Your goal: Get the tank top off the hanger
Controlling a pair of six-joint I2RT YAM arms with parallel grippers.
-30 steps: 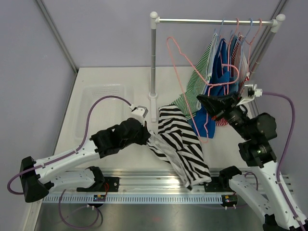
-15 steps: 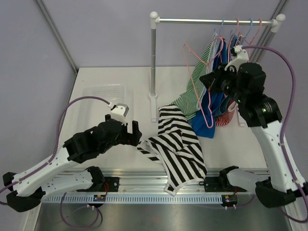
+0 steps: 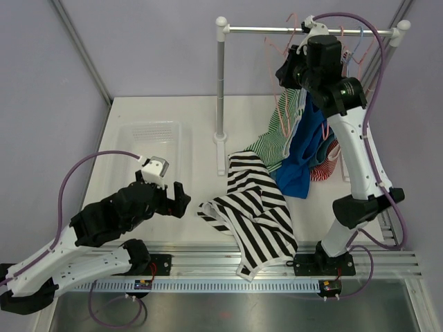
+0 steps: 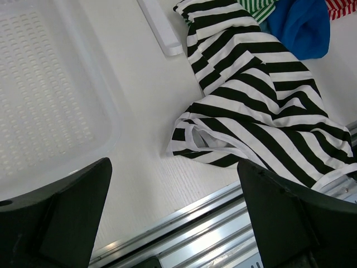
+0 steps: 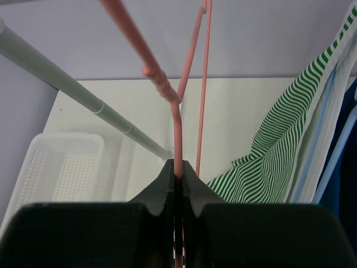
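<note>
The black-and-white striped tank top (image 3: 252, 207) (image 4: 251, 95) lies crumpled on the table, off any hanger, with its lower end over the front rail. My left gripper (image 3: 173, 197) (image 4: 173, 184) hovers just left of it, open, with nothing between its fingers. My right gripper (image 3: 287, 69) (image 5: 178, 167) is raised beside the rack's bar (image 3: 277, 30) (image 5: 67, 84), shut on the wire of a bare pink hanger (image 3: 280, 104) (image 5: 162, 84). The hanger's hook is close to the bar; whether it rests on it I cannot tell.
A white perforated basket (image 3: 149, 149) (image 4: 39, 100) sits at the back left. Green-striped (image 3: 277, 135) (image 5: 279, 156), blue (image 3: 304, 152) and red-striped (image 3: 325, 166) garments hang from the rack's right end. The rack's post (image 3: 221, 90) stands behind the tank top. A metal rail (image 3: 277, 256) runs along the near edge.
My left gripper opened, let go of the tank top and drew back to the left. My right arm carried the bare pink hanger over to the bar.
</note>
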